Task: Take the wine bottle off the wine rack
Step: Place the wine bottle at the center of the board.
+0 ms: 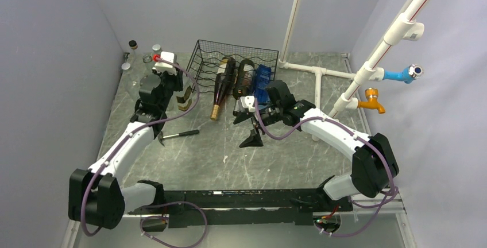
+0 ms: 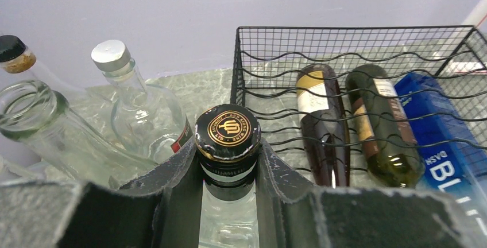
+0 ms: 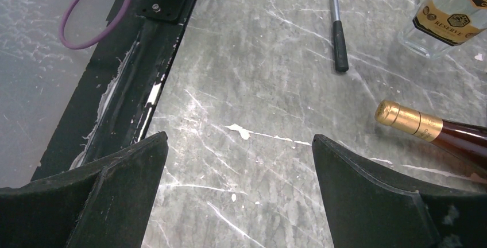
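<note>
The left gripper (image 2: 228,170) pinched the clear glass wine bottle with black-and-gold cap (image 2: 228,136), upright just left of the black wire-mesh wine rack (image 2: 356,47). The right gripper (image 3: 239,142) hung spread. The bottle was best kept vertical and seated flat before release.

- The left gripper (image 2: 228,170) fills the bottom of the view, its two dark fingers (image 2: 176,179) pressed against either side of a clear bottle's neck.
- That black-capped bottle (image 2: 228,134) stands upright, and its cap bears a gold round emblem.
- At 10 o'clock from the cap stands a silver-capped clear bottle (image 2: 123,87).
- At 9 o'clock an open-mouthed clear bottle (image 2: 34,116) leans, with a cork-stoppered bottle (image 2: 14,53) behind it.
- At 1 to 3 o'clock sits the wine rack (image 2: 344,44), black wire mesh with wavy rows.
- Inside it lie a dark bottle with a tan label (image 2: 320,116), a green bottle (image 2: 383,133) just beside it, and a blue box (image 2: 442,133) at the right edge.
- Grey marbled table (image 2: 198,87) shows between them.
</note>
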